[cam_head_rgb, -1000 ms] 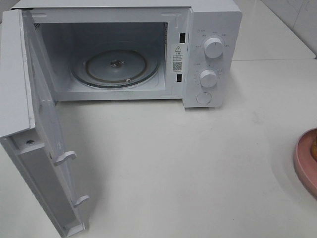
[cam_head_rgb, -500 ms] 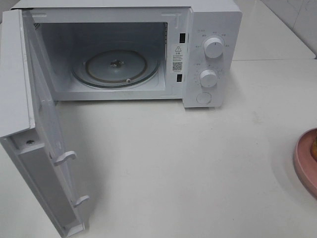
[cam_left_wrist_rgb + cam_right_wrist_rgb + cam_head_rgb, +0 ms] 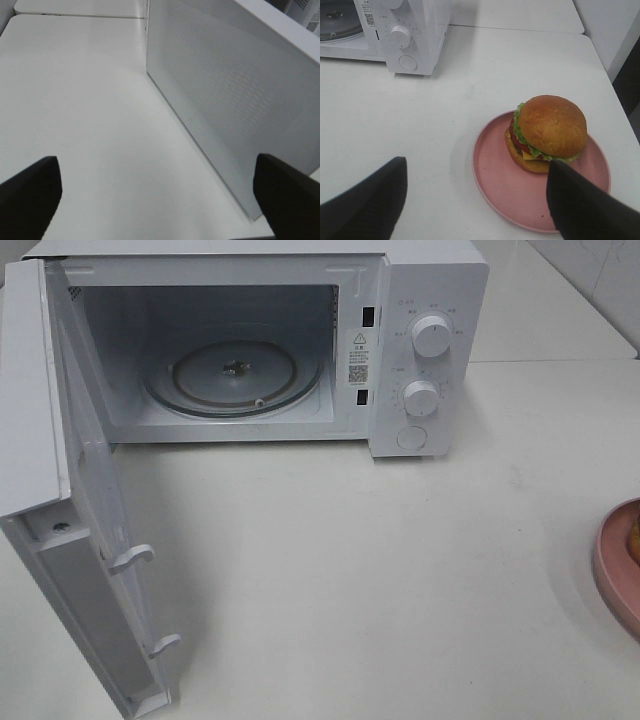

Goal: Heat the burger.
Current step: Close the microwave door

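Observation:
The burger (image 3: 547,131), with a golden-brown bun, green lettuce, tomato and cheese, sits on a round pink plate (image 3: 506,190) on the white table. In the right wrist view my right gripper (image 3: 475,205) hangs open just short of the plate, its dark fingers (image 3: 367,200) spread wide with nothing held. The exterior high view shows only the plate's edge (image 3: 612,565) and a sliver of the burger (image 3: 635,532) at the far right. My left gripper (image 3: 155,200) is open beside the microwave door (image 3: 225,100), holding nothing. Neither gripper appears in the exterior high view.
The white microwave (image 3: 425,300) stands at the back with its door (image 3: 70,500) swung wide open to the left. A bare glass turntable (image 3: 235,375) lies inside. Two knobs (image 3: 431,336) and a button are on its right panel.

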Available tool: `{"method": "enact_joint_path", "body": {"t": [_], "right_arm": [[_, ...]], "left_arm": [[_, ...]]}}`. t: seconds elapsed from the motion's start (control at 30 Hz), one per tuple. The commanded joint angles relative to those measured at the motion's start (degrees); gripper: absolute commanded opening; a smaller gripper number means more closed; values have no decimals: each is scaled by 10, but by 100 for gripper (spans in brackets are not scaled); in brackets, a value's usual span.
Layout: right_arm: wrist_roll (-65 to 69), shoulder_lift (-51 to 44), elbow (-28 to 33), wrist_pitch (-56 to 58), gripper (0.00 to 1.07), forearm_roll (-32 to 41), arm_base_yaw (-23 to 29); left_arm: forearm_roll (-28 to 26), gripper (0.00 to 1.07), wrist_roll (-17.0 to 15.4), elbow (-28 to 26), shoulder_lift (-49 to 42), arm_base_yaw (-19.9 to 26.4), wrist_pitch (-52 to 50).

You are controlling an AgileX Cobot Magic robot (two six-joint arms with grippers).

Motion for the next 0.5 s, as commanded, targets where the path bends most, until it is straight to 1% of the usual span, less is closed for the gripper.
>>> {"method": "enact_joint_path", "body": {"t": [0.03, 0.07, 0.1, 0.13, 0.17, 0.2, 0.23, 0.27, 0.33, 0.37, 0.4, 0.43, 0.47, 0.5], "right_arm": [[1, -15, 3, -2, 76, -3, -4], [1, -15, 3, -2, 76, -3, -4], [1, -15, 3, -2, 76, -3, -4], [1, -15, 3, -2, 76, -3, -4], [1, -15, 3, -2, 76, -3, -4], [1, -15, 3, -2, 76, -3, -4], [1, -15, 3, -2, 76, -3, -4], [1, -15, 3, -2, 76, -3, -4], [1, -15, 3, -2, 76, -3, -4], [1, -15, 3, -2, 76, -3, -4], [1, -15, 3, -2, 76, -3, -4], [1, -15, 3, -2, 76, -3, -4], [1, -15, 3, -2, 76, -3, -4], [1, -15, 3, -2, 76, -3, -4]], "left_arm": [[2, 86, -7, -7, 40, 2, -47], [2, 82, -7, -7, 51, 2, -57], [2, 82, -7, -7, 51, 2, -57], [5, 72, -6, -3, 73, 2, -75], [10, 59, -6, 2, 98, 2, -97], [10, 59, -6, 2, 98, 2, -97], [10, 52, -6, 7, 111, 2, -111], [10, 52, -6, 7, 111, 2, -111], [10, 26, -6, 20, 162, 2, -166], [10, 26, -6, 20, 162, 2, -166], [10, 17, -6, 22, 176, 2, -177], [10, 0, 0, 26, 202, 2, -198], [10, 0, 0, 26, 202, 2, -198], [10, 0, 7, 30, 216, 2, -210]]}}
